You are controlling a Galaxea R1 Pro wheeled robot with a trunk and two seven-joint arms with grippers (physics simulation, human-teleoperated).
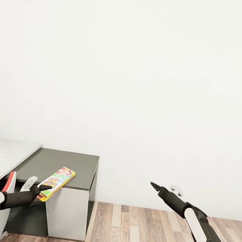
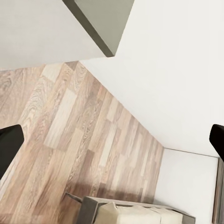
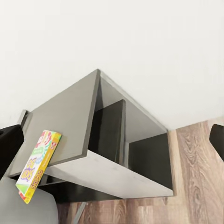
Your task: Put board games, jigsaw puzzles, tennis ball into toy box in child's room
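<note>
Overhanging the side unit (image 1: 71, 164), a board game (image 1: 56, 184); both jaws apart, tips cropped.

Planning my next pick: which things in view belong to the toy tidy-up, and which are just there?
Job:
- yellow board game
- dark side unit of the table, under the game
- bed

Just there:
- wood floor
- white wall

the flat yellow board game box (image 1: 56, 184) with green and red patches, lying at the front edge of my dark grey side unit (image 1: 79, 165), carries purple lettering, but it is only partly legible to me.
</note>
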